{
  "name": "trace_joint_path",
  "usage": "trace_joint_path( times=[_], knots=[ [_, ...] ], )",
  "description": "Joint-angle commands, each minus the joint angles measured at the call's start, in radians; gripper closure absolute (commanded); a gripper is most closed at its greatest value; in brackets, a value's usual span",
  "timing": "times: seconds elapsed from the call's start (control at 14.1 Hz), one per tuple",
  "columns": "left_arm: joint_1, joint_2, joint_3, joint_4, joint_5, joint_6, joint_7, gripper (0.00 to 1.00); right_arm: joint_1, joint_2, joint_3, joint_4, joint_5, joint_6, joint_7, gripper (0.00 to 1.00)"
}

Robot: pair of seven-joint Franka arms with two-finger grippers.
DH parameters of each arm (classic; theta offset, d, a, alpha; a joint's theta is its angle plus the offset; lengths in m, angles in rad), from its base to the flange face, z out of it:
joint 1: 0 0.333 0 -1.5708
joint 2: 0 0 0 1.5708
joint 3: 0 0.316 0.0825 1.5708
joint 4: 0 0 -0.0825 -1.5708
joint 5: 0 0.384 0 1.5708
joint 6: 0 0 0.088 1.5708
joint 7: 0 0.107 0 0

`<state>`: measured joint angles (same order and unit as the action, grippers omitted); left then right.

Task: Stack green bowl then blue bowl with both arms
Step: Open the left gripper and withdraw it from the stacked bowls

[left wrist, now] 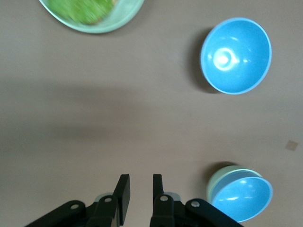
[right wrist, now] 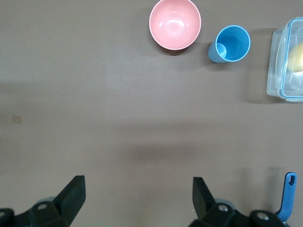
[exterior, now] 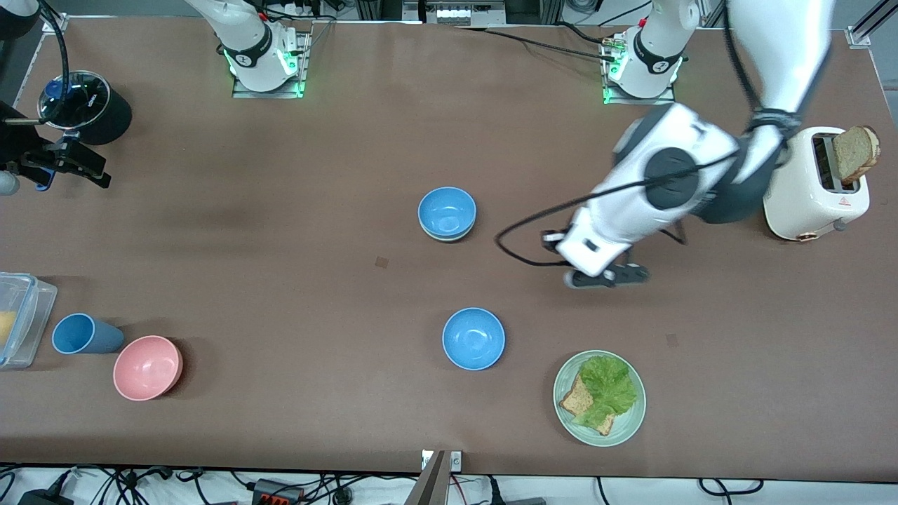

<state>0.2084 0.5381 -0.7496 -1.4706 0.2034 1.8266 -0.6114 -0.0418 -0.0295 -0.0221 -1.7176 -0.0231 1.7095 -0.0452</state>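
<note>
Left gripper hangs over bare table, holding nothing, its two fingers standing a narrow gap apart. Toward the right arm's end from it sits the green bowl, resting on the table with a blue bowl nested inside it, so only a pale mint rim shows beneath the blue one. A second blue bowl stands alone, nearer the front camera than the gripper and well apart from the stack. Also nearer the camera than the gripper lies a pale-green plate carrying lettuce and bread. Toward the left arm's end of the table stands a white toaster with a slice of bread sticking up out of it.

Right gripper waits with its fingers spread wide (nothing between them), over the right arm's end of the table. In its wrist view are a pink bowl, a blue cup standing just beside it, and a clear container next to the cup.
</note>
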Motion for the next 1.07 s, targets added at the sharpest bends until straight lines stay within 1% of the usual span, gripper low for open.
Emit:
trace_joint_path(
  times=[0.0, 0.07, 0.14, 0.28, 0.36, 0.43, 0.57, 0.64, 0.71, 0.78, 0.85, 0.92, 1.0],
  knots=[
    [0.074, 0.006, -0.001, 0.061, -0.013, -0.078, 0.2, 0.72, -0.006, -0.01, 0.007, -0.005, -0.011, 0.004, -0.015, 0.0],
    [0.083, 0.006, 0.018, 0.075, -0.028, -0.101, 0.26, 0.72, -0.004, -0.012, 0.007, -0.005, -0.011, 0.004, -0.015, 0.0],
    [0.082, -0.004, 0.06, 0.081, -0.039, -0.111, 0.318, 0.72, -0.006, -0.01, 0.008, -0.005, -0.009, 0.004, -0.015, 0.0],
    [0.078, -0.079, 0.145, 0.069, -0.097, -0.112, 0.416, 0.71, -0.003, -0.012, 0.01, -0.005, -0.011, 0.002, -0.015, 0.0],
    [0.075, -0.101, 0.203, 0.065, -0.125, -0.118, 0.488, 0.71, -0.004, -0.012, 0.01, -0.007, -0.009, 0.002, -0.015, 0.0],
    [0.065, -0.151, 0.266, 0.053, -0.153, -0.145, 0.569, 0.71, -0.003, -0.012, 0.01, -0.007, -0.011, 0.007, -0.015, 0.0],
    [0.004, -0.232, 0.385, 0.044, -0.162, -0.205, 0.607, 0.7, -0.004, -0.012, 0.01, -0.007, -0.011, 0.006, -0.015, 0.0],
    [-0.039, -0.262, 0.456, 0.042, -0.164, -0.223, 0.601, 0.63, -0.003, -0.015, 0.011, -0.007, -0.011, 0.006, -0.015, 0.0],
    [-0.076, -0.283, 0.511, 0.02, -0.164, -0.222, 0.586, 0.55, -0.003, -0.013, 0.011, -0.007, -0.011, 0.006, -0.015, 0.0],
    [-0.107, -0.299, 0.55, -0.003, -0.157, -0.219, 0.555, 0.5, -0.003, -0.013, 0.011, -0.007, -0.011, 0.007, -0.015, 0.0],
    [-0.109, -0.305, 0.555, -0.02, -0.153, -0.225, 0.549, 0.4, -0.003, -0.013, 0.011, -0.007, -0.011, 0.007, -0.015, 0.0],
    [-0.11, -0.317, 0.556, -0.027, -0.153, -0.24, 0.546, 0.0, -0.003, -0.013, 0.011, -0.007, -0.011, 0.007, -0.015, 0.0],
    [-0.113, -0.331, 0.556, -0.027, -0.153, -0.259, 0.541, 0.0, -0.004, -0.012, 0.011, -0.007, -0.009, 0.007, -0.015, 0.0]
  ],
)
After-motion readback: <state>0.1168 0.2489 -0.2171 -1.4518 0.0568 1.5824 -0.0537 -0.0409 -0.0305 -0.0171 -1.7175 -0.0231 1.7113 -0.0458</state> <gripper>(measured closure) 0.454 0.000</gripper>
